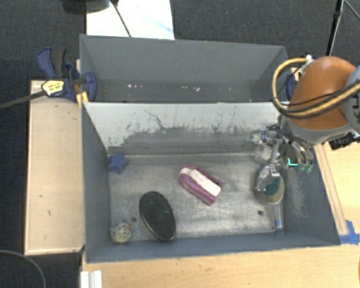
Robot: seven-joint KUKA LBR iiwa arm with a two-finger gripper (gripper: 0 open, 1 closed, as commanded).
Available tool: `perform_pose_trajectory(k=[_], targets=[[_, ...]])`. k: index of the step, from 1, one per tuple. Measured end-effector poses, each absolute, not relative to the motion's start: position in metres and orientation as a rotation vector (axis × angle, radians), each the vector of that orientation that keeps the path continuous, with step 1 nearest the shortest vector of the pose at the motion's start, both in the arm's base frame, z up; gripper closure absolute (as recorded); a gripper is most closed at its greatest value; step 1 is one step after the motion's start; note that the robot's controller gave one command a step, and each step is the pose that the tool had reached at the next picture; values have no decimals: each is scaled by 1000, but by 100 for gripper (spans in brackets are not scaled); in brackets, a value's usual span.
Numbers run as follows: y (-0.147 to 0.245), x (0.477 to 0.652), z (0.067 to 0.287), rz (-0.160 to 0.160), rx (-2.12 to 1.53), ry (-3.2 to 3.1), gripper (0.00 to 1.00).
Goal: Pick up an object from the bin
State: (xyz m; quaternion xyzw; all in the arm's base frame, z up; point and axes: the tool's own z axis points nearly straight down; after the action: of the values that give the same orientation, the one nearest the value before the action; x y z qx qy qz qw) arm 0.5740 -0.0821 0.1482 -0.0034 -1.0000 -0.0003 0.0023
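My gripper (269, 174) hangs low at the right end of the bin, close to the right wall. Directly under it lies a small round greenish thing with a yellowish rim (273, 193), partly covered by the gripper; whether they touch I cannot tell. A purple and white oblong thing (200, 185) lies on the bin floor to the gripper's left, well apart from it. A thin blue stick-like piece (278, 224) lies near the front right corner.
A black oval brush-like thing (156, 216) lies at the front left, with a small round metallic thing (120, 233) in the front left corner. A blue scrap (116, 162) sits against the left wall. The arm's orange cover and cables overhang the right rim.
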Motion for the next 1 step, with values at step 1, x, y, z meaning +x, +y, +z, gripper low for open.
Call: perform_pose_trajectory(k=[1], targets=[[15, 576, 144, -8, 36, -3141, 0]])
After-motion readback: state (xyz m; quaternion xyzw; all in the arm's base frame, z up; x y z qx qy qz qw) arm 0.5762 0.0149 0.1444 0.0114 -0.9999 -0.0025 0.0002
